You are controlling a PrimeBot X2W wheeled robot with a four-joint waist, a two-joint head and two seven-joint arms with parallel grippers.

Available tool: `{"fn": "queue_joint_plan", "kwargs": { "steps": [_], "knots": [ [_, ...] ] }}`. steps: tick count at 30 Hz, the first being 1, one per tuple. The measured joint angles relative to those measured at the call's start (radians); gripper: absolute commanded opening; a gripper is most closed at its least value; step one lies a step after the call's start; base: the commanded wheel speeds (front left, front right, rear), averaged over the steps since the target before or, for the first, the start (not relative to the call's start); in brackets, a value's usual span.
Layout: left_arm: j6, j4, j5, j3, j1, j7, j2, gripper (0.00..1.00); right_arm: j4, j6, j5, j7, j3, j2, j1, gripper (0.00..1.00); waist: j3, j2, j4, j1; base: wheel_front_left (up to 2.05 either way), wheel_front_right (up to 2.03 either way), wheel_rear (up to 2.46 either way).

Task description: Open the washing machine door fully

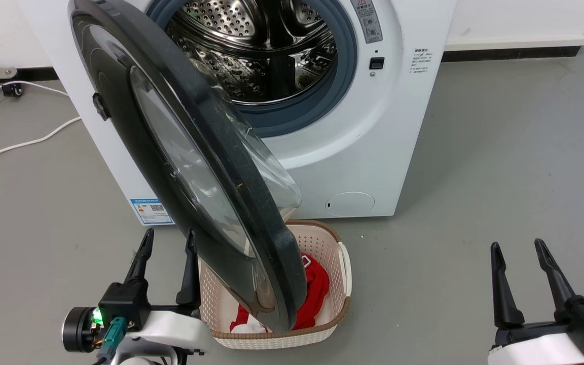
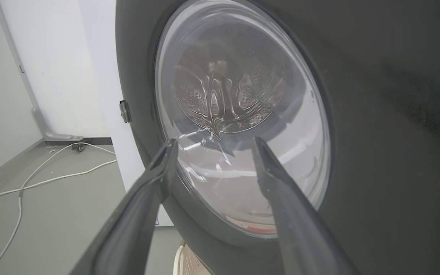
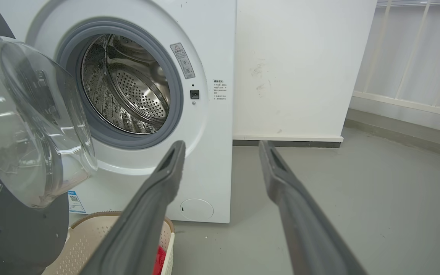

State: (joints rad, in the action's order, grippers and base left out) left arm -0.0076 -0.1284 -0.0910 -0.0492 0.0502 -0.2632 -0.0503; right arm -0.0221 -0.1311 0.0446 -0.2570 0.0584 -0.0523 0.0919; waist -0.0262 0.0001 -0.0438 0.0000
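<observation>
The basket [image 1: 345, 271] and red cloth [image 1: 320, 286] are half hidden by the door [image 1: 119, 106]; the washing machine [image 1: 363, 147] is cut off at the top edge.

We see the washing machine door [image 1: 190, 167] as glossy black plastic around a smooth, clear glass bowl. The washing machine [image 1: 353, 147] has a smooth white casing with a faint sheen. Its drum [image 1: 251, 56] is shiny perforated steel, ringed by a matt grey rubber gasket [image 1: 345, 66]. The basket [image 1: 330, 248] looks like cream woven-pattern plastic and holds soft red cloth [image 1: 317, 289]. The floor [image 1: 500, 167] is matt grey.
</observation>
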Motion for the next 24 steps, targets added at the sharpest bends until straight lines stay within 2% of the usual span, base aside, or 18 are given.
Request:
{"fn": "queue_joint_plan", "kwargs": {
  "steps": [1, 2, 3, 13, 24],
  "knots": [
    [0.0, 0.0, 0.0, 0.0, 0.0, 0.0, 0.0, 0.49, 0.001, 0.0, 0.0, 0.0, 0.0, 0.0, 0.0, 1.0, 0.0, 0.0, 0.0, 0.0, 0.0, 0.0, 0.0],
    [0.0, 0.0, 0.0, 0.0, 0.0, 0.0, 0.0, 0.22, 0.001, 0.0, 0.0, 0.0, -0.001, 0.0, 0.0, 1.0, 0.001, 0.0, -0.001, 0.0, 0.0, 0.0, 0.0],
    [0.0, 0.0, -0.001, 0.0, 0.0, 0.0, 0.0, 0.0, 0.001, 0.0, 0.0, -0.001, -0.001, 0.0, 0.0, 1.0, 0.001, 0.0, -0.001, 0.0, 0.0, 0.0, 0.0],
    [0.002, 0.041, -0.009, 0.008, 0.007, 0.0, 0.0, 0.0, 0.001, 0.0, 0.008, -0.002, -0.002, 0.0, 0.0, 1.0, 0.0, 0.0, -0.003, 0.0, 0.0, 0.0, 0.0],
    [0.016, 0.308, 0.002, 0.039, 0.053, 0.0, 0.0, 0.0, 0.0, 0.0, 0.012, -0.003, -0.002, 0.0, 0.0, 1.0, 0.004, 0.0, 0.002, 0.0, 0.0, 0.0, 0.0]
  ]
}}
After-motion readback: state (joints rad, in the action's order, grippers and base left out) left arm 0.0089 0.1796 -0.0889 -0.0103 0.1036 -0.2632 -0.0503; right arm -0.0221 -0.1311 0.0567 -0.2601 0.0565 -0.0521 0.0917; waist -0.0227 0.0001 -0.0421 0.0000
